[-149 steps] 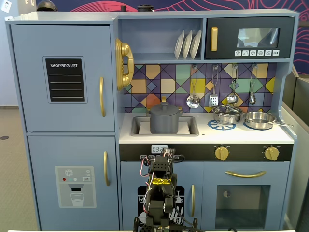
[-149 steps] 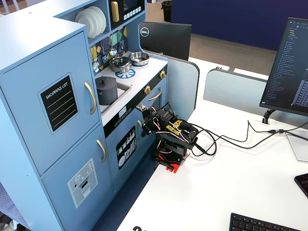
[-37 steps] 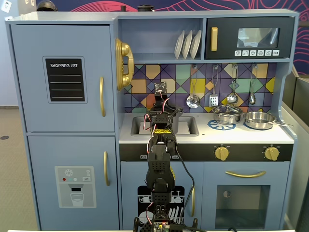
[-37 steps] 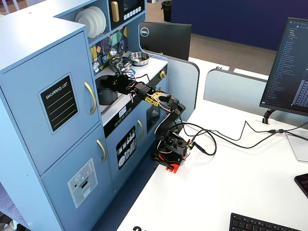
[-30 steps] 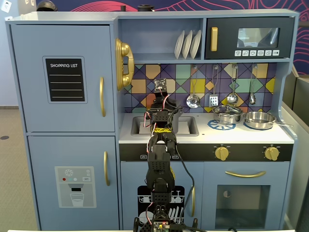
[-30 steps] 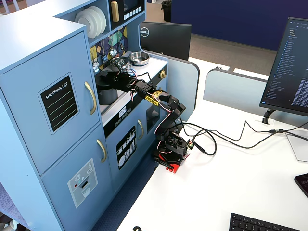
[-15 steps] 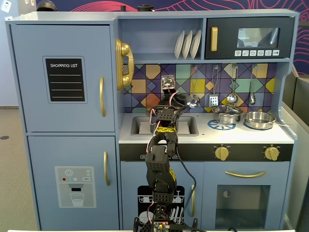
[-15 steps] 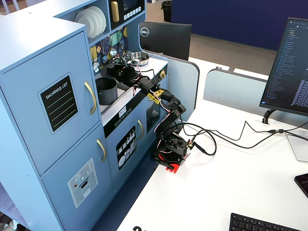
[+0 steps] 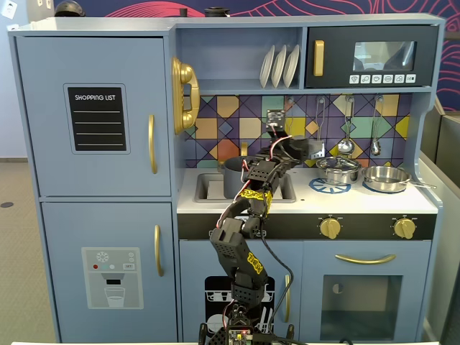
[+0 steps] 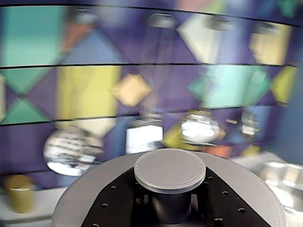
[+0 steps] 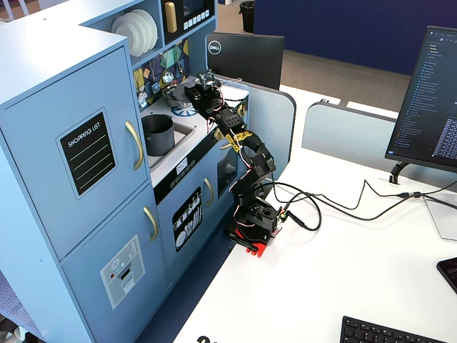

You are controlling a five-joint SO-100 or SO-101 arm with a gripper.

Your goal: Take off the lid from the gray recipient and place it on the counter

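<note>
Matte dark gray round lid [image 10: 78, 201] with small center knob [image 10: 170, 170], clear of its pot and carried in the pincer [image 10: 170, 209]. Pincer closed on the stem under the knob, one black perforated finger [image 10: 118, 204] on either side, as seen in the wrist view. Lid raised above the white flat table [image 9: 302, 198] of the blue toy kitchen, facing the patterned tile backsplash [image 10: 90, 87], touching nothing but the pincer. Backsplash and hanging utensils blurred in the wrist view, fine detail there unreadable.

Matte dark gray cylindrical pot [image 9: 234, 172] standing uncovered in the recessed sink near the left edge of the table in a fixed view, mouth open and dark in the other fixed view [image 11: 158, 133]. Black arm [image 9: 248, 248] reaching up from below the front edge of the table, crossing in front of the pot, wrist high over the middle of the table.

Shiny steel pot [image 9: 338, 170] and shiny steel pan [image 9: 387, 177] on the printed blue burner rings toward the right edge of the table, both apart from the lid.

Progress, judged from these views: first half done, with the lid off and the pot open. Second half not yet done: lowering the lid onto a bare part of the table, most likely the strip near the front edge between sink and burner rings, then opening the pincer and backing away. Main risk: setting the lid down on a steel vessel or over the sink rim.
</note>
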